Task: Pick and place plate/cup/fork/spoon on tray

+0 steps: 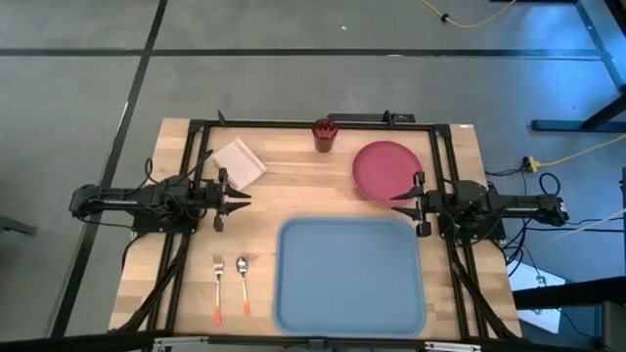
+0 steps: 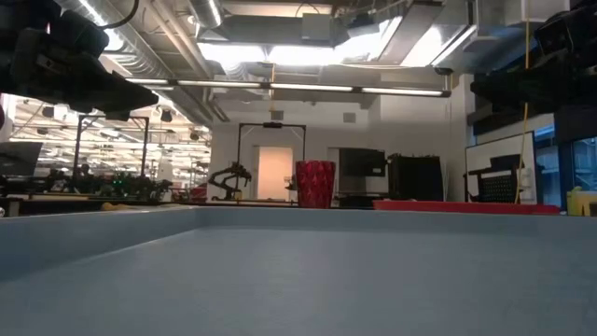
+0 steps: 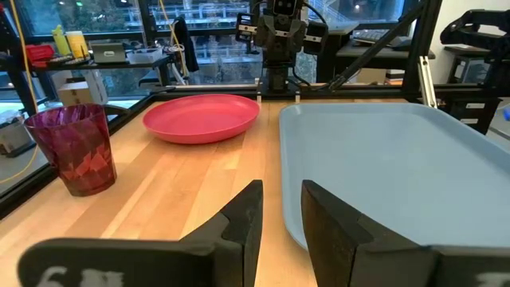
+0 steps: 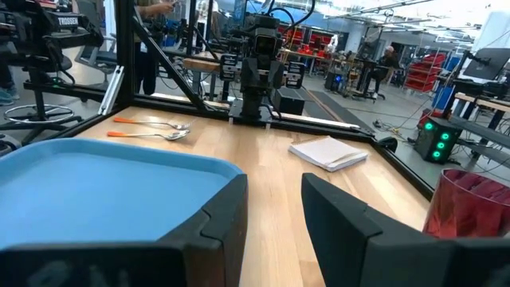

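Tray bare; left jaws and right jaws slightly spread, holding nothing

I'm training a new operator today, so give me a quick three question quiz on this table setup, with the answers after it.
1. True or false: the tray already holds the plate.
2. Which lies nearer the tray: A, the fork, or B, the spoon?
3. Fill in: the cup stands at the table's far edge, between the white pad and the ____.

Key:
1. False. The tray holds nothing; the plate rests on the table beyond it, beside the right gripper.
2. B. The spoon lies between the fork and the tray.
3. Plate.

Both the right gripper and the left gripper are open and hold nothing.
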Controlling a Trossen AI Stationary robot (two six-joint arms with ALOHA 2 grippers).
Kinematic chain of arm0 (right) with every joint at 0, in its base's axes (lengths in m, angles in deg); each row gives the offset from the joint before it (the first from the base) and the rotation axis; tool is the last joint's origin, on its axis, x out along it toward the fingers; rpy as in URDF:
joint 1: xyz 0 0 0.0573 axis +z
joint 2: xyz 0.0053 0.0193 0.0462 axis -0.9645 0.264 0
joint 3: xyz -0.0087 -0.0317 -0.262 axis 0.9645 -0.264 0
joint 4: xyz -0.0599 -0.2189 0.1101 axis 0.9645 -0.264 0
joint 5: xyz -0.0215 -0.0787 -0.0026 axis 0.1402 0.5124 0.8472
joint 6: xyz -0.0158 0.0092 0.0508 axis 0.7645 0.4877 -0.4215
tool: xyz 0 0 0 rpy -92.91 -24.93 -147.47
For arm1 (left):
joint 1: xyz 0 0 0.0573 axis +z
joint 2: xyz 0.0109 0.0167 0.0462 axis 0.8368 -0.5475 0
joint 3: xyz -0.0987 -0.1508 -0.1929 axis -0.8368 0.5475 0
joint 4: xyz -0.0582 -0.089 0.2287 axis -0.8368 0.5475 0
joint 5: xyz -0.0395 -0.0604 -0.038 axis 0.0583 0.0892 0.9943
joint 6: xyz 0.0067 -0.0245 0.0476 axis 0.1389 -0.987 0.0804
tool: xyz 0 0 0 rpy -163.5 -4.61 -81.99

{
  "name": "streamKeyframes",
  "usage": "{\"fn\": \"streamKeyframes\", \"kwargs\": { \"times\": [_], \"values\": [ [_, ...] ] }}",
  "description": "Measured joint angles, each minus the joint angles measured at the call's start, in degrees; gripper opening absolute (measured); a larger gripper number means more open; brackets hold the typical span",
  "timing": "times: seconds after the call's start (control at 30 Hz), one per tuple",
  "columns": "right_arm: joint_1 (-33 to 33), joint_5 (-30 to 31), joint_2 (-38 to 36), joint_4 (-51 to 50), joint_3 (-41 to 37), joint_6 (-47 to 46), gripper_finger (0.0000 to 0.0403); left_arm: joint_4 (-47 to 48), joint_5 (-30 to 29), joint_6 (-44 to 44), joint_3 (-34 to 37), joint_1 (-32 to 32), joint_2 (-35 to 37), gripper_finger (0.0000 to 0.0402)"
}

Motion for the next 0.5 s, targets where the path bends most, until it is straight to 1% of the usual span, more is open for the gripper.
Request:
{"fn": "streamKeyframes", "kwargs": {
  "times": [0.23, 0.43, 0.5],
  "values": [
    [0.00, -0.02, 0.00, 0.00, -0.01, -0.05, 0.0125, 0.01, 0.00, 0.00, -0.01, -0.01, 0.00, 0.0082],
    [0.00, -0.06, 0.00, -0.01, 0.00, -5.98, 0.0125, 0.01, -0.02, 0.00, 0.01, -0.02, 0.01, 0.0082],
    [0.00, -0.04, 0.00, -0.01, -0.02, -6.02, 0.0125, 0.01, -0.02, 0.00, -0.01, -0.02, 0.01, 0.0082]
  ]
}}
